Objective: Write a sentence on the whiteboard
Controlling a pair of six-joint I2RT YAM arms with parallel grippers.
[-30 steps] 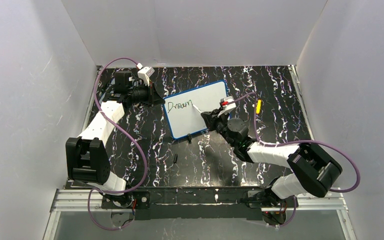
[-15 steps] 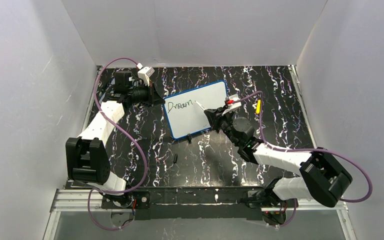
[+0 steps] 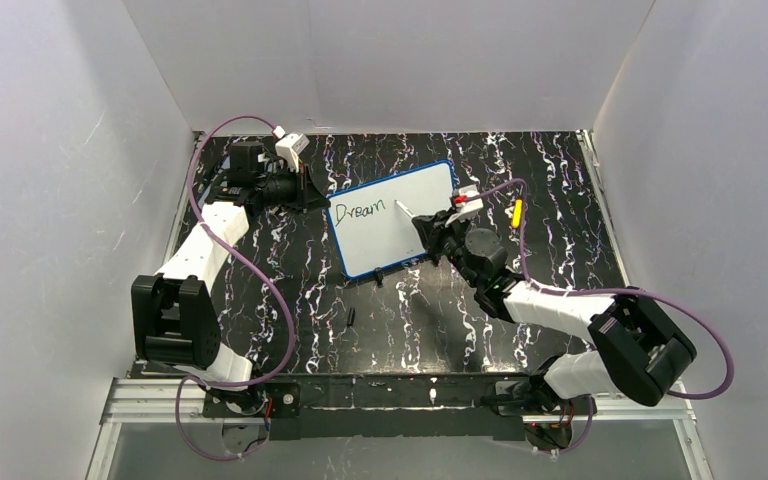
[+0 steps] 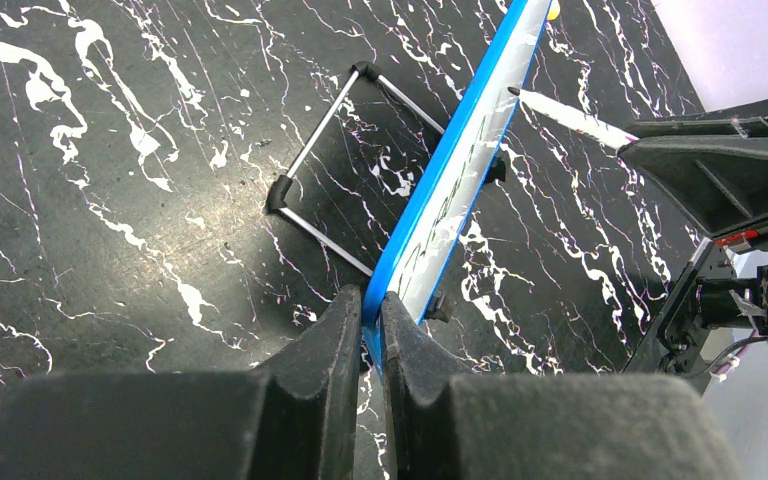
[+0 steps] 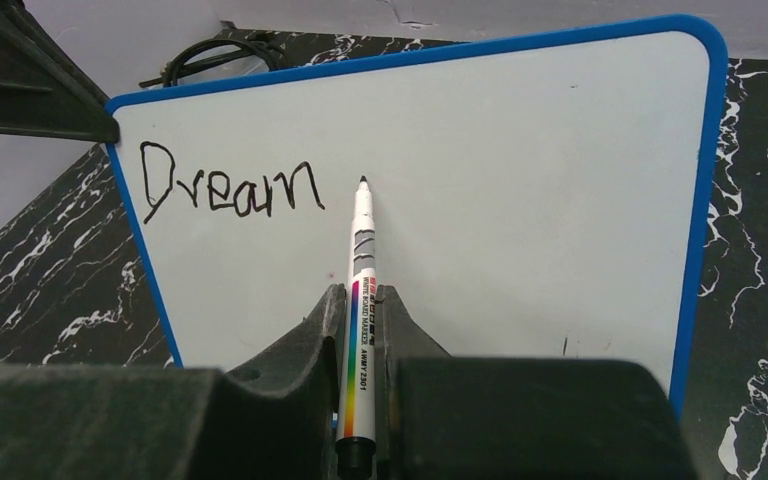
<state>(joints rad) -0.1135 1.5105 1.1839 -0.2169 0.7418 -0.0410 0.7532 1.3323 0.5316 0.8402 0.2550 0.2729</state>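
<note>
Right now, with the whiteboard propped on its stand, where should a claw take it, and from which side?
Grip the whiteboard by its blue side rim, coming in edge-on with jaws straddling the thin panel, as the left claw does. A wire stand props it from behind, and the marker in the right claw occupies the front.

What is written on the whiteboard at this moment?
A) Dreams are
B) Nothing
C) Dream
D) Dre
C: the sentence on the whiteboard reads only "Dream", and the tip of the marker stands just right of the m.
</note>
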